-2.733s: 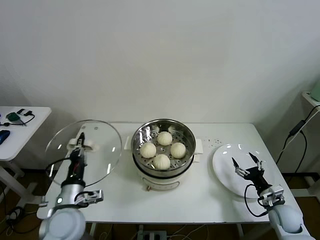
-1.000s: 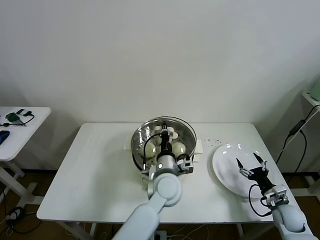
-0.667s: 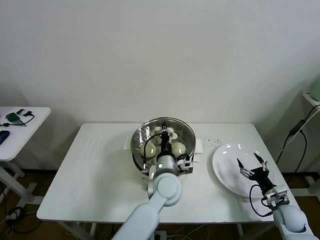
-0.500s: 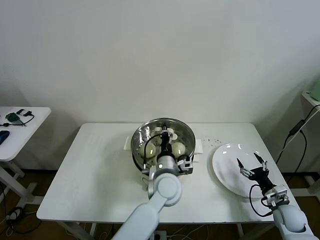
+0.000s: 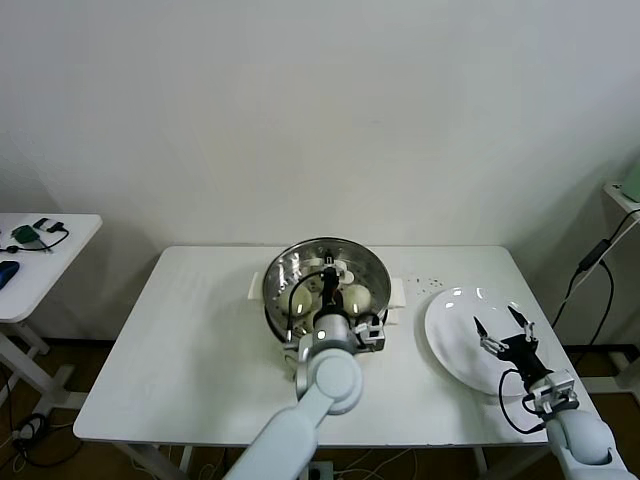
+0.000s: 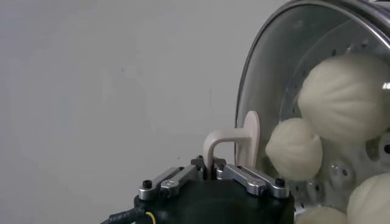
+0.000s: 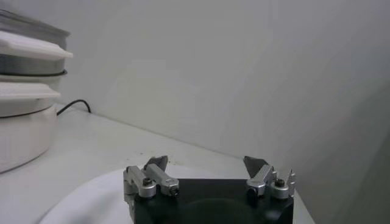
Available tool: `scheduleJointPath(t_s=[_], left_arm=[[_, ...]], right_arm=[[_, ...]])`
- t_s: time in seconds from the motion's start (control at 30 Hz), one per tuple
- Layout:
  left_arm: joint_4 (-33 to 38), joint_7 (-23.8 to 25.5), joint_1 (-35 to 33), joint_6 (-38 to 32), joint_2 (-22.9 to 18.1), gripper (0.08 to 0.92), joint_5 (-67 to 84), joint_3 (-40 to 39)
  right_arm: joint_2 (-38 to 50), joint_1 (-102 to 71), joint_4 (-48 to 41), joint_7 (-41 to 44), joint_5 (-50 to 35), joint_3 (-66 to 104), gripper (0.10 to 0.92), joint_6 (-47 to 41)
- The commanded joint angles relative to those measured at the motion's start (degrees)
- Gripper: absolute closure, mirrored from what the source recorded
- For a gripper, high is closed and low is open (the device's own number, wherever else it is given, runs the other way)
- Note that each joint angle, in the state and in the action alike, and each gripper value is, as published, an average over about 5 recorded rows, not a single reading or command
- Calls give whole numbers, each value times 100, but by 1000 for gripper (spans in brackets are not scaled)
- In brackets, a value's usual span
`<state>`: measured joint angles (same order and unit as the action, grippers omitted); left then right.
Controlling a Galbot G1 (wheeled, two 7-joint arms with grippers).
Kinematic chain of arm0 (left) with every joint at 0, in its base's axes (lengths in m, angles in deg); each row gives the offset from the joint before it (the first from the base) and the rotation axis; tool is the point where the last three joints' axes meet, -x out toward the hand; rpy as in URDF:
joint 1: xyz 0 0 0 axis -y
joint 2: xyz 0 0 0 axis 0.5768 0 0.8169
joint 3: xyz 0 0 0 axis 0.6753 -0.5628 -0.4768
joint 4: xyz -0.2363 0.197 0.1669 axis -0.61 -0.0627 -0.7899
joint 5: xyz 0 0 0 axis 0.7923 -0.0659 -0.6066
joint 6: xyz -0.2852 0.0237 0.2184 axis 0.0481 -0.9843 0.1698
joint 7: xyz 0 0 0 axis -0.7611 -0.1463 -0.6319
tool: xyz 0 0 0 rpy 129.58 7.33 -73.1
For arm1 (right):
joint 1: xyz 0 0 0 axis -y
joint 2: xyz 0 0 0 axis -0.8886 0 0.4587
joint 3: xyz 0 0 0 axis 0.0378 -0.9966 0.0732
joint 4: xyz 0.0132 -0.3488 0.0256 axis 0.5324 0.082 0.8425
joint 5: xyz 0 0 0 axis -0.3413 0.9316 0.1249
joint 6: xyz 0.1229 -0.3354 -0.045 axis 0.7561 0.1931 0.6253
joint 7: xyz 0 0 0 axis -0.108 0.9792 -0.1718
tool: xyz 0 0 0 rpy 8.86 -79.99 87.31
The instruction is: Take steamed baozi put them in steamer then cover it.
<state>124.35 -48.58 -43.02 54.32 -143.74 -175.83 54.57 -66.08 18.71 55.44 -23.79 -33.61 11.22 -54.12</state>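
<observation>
The steamer (image 5: 277, 283) stands mid-table with the baozi (image 5: 357, 296) inside on its perforated tray. The clear glass cover (image 5: 372, 266) lies over the pot. My left gripper (image 5: 328, 283) is shut on the cover's white bar handle (image 6: 226, 141). In the left wrist view the left gripper (image 6: 211, 167) pinches the handle, and four baozi (image 6: 346, 97) show through the glass cover (image 6: 281, 55). My right gripper (image 5: 503, 333) is open and empty, just above the flat white plate (image 5: 450, 340). In the right wrist view the right gripper (image 7: 207, 165) shows its jaws wide apart.
The white table (image 5: 190, 340) is bare to the left of the steamer. A side table (image 5: 45, 255) with small devices stands at far left. A cable and shelf edge (image 5: 615, 215) are at far right. The steamer's side (image 7: 21, 91) shows in the right wrist view.
The left gripper has carried the cover from the table's left side onto the steamer. Over the last second it has barely moved. The right gripper stays over the plate.
</observation>
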Motion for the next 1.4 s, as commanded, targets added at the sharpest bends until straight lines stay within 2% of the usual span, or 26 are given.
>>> scheduleJointPath(t_s=[0.03, 0.3, 0.4, 0.8, 1.1, 1.2, 1.4], left_arm=[[-43, -59, 5, 280, 2, 850, 34, -10], [36, 16, -12, 279, 22, 850, 29, 2], [142, 53, -40, 279, 93, 814, 41, -38], [849, 157, -240, 280, 540, 473, 179, -152], [1569, 142, -668, 280, 921, 222, 335, -66], [1854, 113, -857, 270, 1011, 184, 409, 48], [2523, -204, -1334, 174, 1266, 177, 990, 456]], right_arm=[[1, -1, 0, 14, 7, 19, 203, 6], [-16, -1, 7, 35, 16, 35, 203, 5], [-14, 4, 2, 37, 19, 41, 203, 2], [-4, 19, 52, -46, 110, 53, 203, -173], [9, 5, 220, -167, 298, 77, 203, -571], [14, -14, 277, -167, 318, 87, 203, -606], [23, -63, 374, -184, 181, 115, 203, -626]])
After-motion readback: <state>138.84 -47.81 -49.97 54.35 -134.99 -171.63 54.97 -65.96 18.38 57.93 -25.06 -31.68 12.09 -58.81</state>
